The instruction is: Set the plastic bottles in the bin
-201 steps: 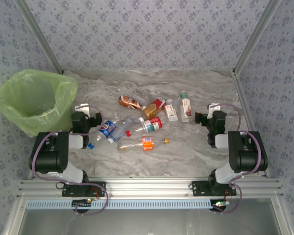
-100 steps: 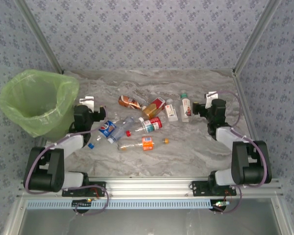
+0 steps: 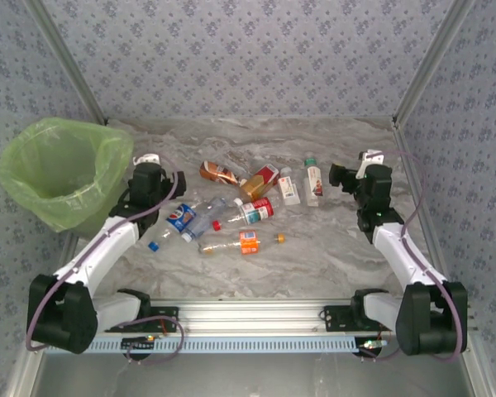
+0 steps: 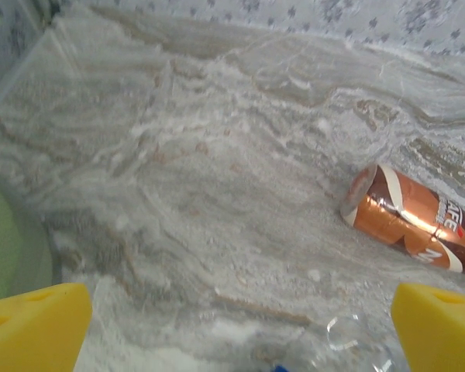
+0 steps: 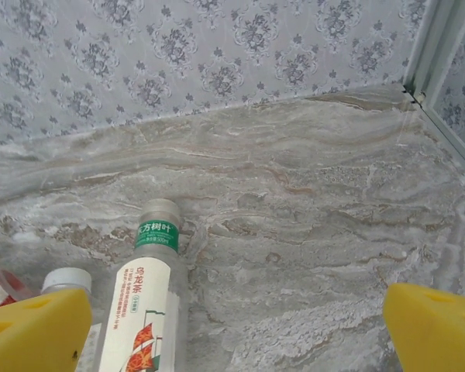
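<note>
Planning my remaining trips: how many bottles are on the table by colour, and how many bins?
brown bottle: 1
red-label bottles: 2
white bottles: 2
blue-label bottle: 1
orange-label bottle: 1
other clear bottle: 1
bin: 1
Total: 8 bottles and 1 bin

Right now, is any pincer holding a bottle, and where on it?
No. Left pincer and right pincer are both open and empty; the bottles lie on the table.
</note>
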Robot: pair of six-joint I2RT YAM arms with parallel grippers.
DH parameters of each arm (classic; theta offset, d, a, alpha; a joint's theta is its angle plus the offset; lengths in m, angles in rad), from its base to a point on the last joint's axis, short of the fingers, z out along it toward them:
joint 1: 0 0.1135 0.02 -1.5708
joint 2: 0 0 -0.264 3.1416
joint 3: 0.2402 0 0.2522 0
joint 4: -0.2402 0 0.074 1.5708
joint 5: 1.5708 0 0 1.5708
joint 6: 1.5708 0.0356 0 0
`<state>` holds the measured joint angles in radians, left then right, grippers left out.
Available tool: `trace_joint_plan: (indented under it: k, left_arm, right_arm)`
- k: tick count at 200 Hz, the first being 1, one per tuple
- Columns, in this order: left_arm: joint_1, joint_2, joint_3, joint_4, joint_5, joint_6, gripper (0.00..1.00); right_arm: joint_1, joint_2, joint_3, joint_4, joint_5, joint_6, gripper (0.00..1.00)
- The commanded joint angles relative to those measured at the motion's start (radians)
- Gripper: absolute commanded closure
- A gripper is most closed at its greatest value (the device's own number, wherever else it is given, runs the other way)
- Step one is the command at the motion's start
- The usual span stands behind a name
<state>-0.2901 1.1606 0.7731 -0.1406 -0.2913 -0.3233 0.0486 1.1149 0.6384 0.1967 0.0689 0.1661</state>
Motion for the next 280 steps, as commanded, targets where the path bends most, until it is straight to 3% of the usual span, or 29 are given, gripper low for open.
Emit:
trace_joint_plan:
  k: [1, 27, 48, 89, 116, 164, 227, 280]
  left_arm:
    - [-0.002, -0.001, 0.052, -0.305, 0.098, -0.141, 0.01]
    - [-0.001, 0.057, 0.11, -0.466, 0.283, -0.12, 0.01]
    - [-0.003, 0.097, 0.103, -0.517, 0.325, -0.085, 0.01]
    - [-0.007, 0.2, 0.108, -0.492, 0.33, -0.064, 0.01]
    - [-0.006, 0.261, 0.125, -0.483, 0.237, -0.061, 0.01]
    - [0.003, 0.358, 0.166, -0.448, 0.287, -0.045, 0.01]
    - [-0.015, 0.469, 0.191, -0.41, 0.298, -0.029, 0.12]
    - [-0.081, 0.531, 0.198, -0.347, 0.175, -0.046, 0.25]
  right_arm:
    - [0.003, -0.035, 0.012, -0.103, 0.027, 0.104, 0.01]
    - [0.003, -0.069, 0.005, -0.132, 0.031, 0.129, 0.01]
    - [0.003, -0.087, -0.005, -0.13, 0.036, 0.136, 0.01]
    - [0.004, -0.113, -0.035, -0.1, 0.073, 0.156, 0.01]
    - [0.002, -0.121, -0.037, -0.101, 0.077, 0.156, 0.01]
    - [0.007, -0.125, -0.043, -0.109, 0.089, 0.156, 0.01]
    - [0.01, -0.137, -0.052, -0.118, 0.094, 0.164, 0.01]
    - [0.012, -0.152, -0.053, -0.134, 0.096, 0.167, 0.01]
